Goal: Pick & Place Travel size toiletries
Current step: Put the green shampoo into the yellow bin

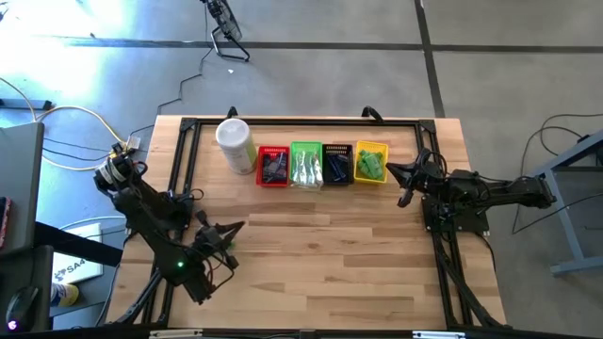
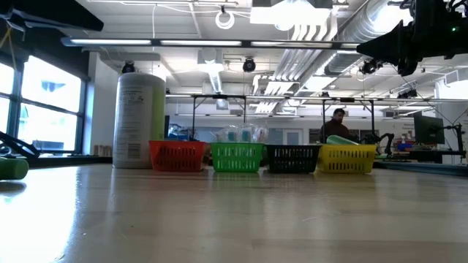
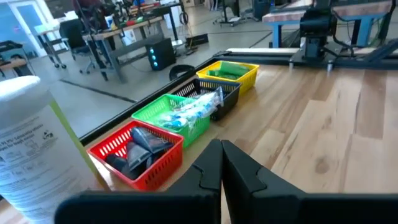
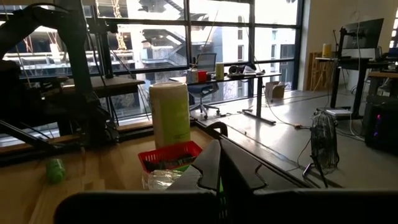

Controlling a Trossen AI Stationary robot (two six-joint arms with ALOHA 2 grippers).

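Four small baskets stand in a row at the table's far edge. The red one (image 1: pixel 273 167) holds dark tubes (image 3: pixel 134 152), the green one (image 1: pixel 306 164) clear-wrapped sticks (image 3: pixel 193 109), the black one (image 1: pixel 337 164) dark and blue pieces, and the yellow one (image 1: pixel 372 162) green bottles (image 3: pixel 224 73). A small green item (image 4: pixel 55 169) lies on the table at the left (image 2: pixel 13 168). My left gripper (image 1: pixel 238 227) is shut and empty at the near left, above the table. My right gripper (image 1: pixel 396 172) is shut and empty, raised just right of the yellow basket.
A tall white canister (image 1: pixel 236 143) stands left of the red basket. A black frame (image 1: pixel 301 122) runs along the table's far edge and down both sides. Bare wood lies between the baskets and the near edge. A person (image 2: pixel 338 124) shows in the room behind.
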